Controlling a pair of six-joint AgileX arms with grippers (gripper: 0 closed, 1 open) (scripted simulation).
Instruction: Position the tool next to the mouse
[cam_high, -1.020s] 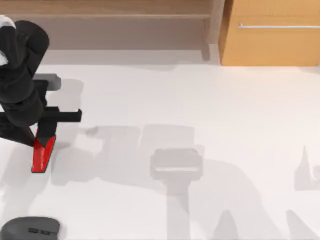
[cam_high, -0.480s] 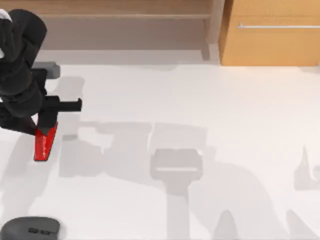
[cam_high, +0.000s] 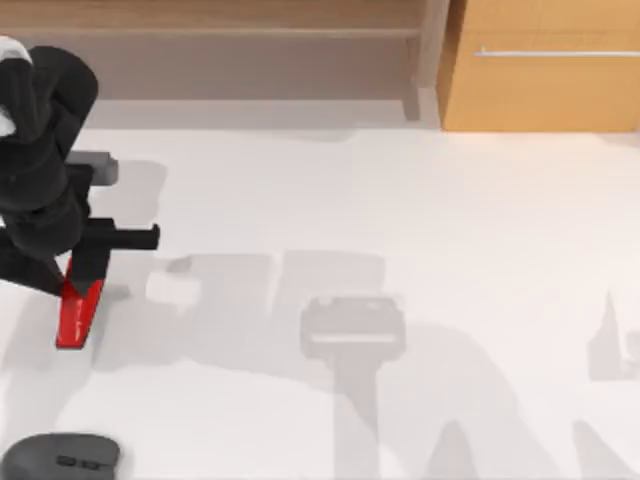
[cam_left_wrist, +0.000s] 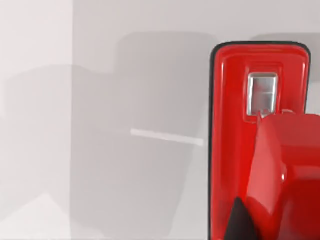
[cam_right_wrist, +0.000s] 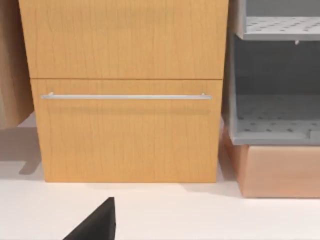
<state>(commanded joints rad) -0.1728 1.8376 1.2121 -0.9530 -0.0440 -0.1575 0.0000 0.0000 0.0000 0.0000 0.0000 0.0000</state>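
- Left gripper (cam_high: 85, 272) at the table's left side, pointing down, fingers pinched on the upper end of the tool (cam_high: 77, 312).
- The tool is red and wedge-shaped, long axis running toward the near edge of the table (cam_high: 450, 220); whether its lower end touches the surface or hangs just above it I cannot tell from above.
- Left wrist view: the tool's (cam_left_wrist: 260, 140) glossy red body with a small metal plate set into it, over pale tabletop.
- The mouse (cam_high: 60, 458) is dark grey, at the near-left corner, well apart from the tool, partly cut by the frame edge.
- Right wrist view: a wooden cabinet (cam_right_wrist: 125, 90) with a bar handle, grey shelving (cam_right_wrist: 275, 75) beside it; a black fingertip (cam_right_wrist: 97, 225) at the frame's edge; finger spread cannot be told.
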